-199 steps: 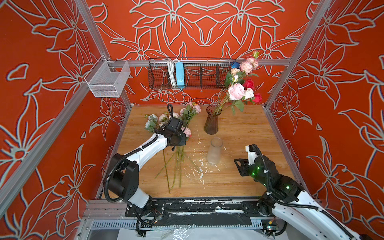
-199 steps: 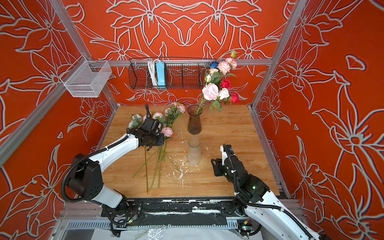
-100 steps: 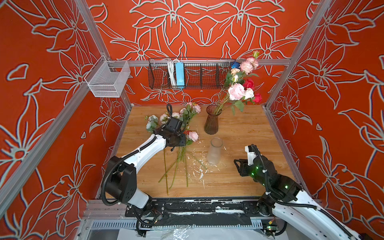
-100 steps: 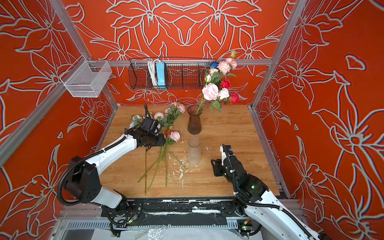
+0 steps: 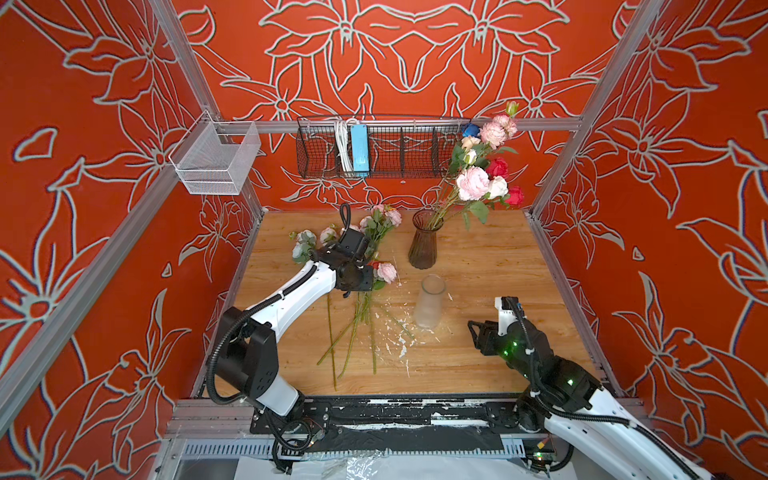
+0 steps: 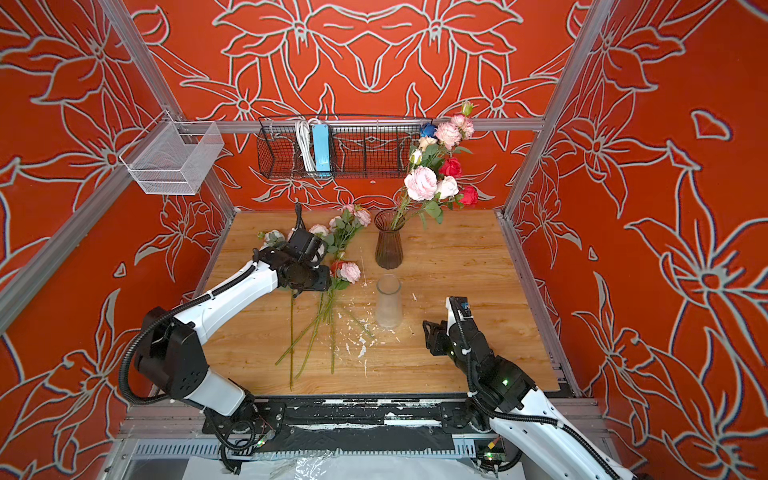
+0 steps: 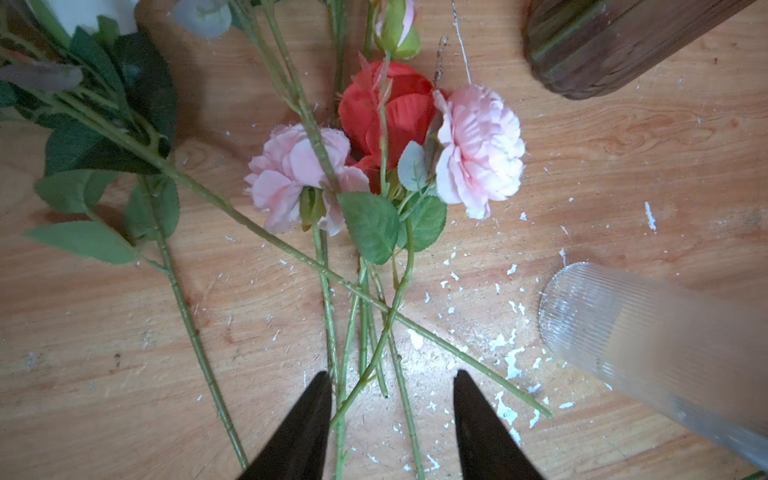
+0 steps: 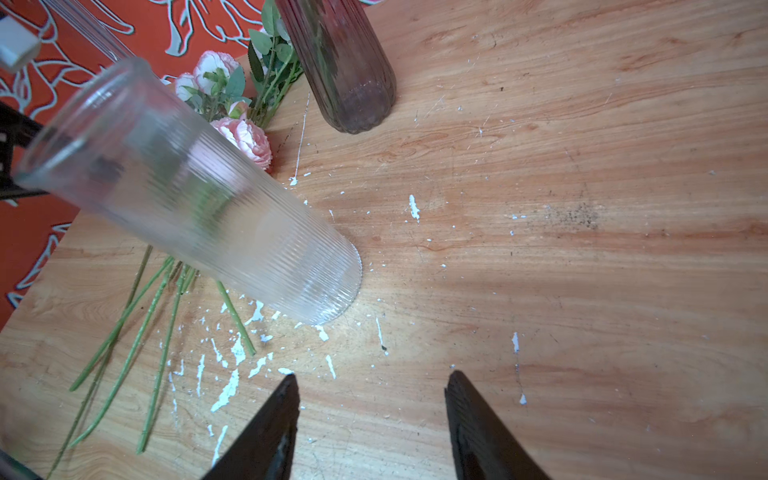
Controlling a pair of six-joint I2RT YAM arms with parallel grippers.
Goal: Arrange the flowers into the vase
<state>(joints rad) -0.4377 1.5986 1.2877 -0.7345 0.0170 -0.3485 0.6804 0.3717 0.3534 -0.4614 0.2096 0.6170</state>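
Two grippers are in view, and both hold nothing. Nearest, the right gripper (image 8: 372, 374) hangs low over the wooden table (image 5: 498, 257) with its jaws wide apart. It points toward the clear ribbed vase (image 5: 430, 303), which stands upright and empty just ahead of it. I think it is there to steady that vase. White flecks (image 8: 228, 390) lie on the wood around the foot of the vase.

A bit farther, the loose flowers (image 5: 386, 272) lie flat on the table beside the clear vase. Their green stems fan out and cross each other. The left gripper (image 7: 389, 374) sits above those stems. Its jaws are spread, with a few stems between them but not pinched. It looks set to pick one.

Farther back, a brown ribbed vase (image 5: 423, 245) holds a bunch of flowers (image 5: 473, 183) that leans to the right.

On the back wall hangs a black wire basket (image 5: 399, 153) with a blue power strip (image 5: 359, 149) in it. A white mesh basket (image 5: 212, 166) hangs on the left rail. The walls (image 5: 395, 54) are orange-red with white flower drawings.
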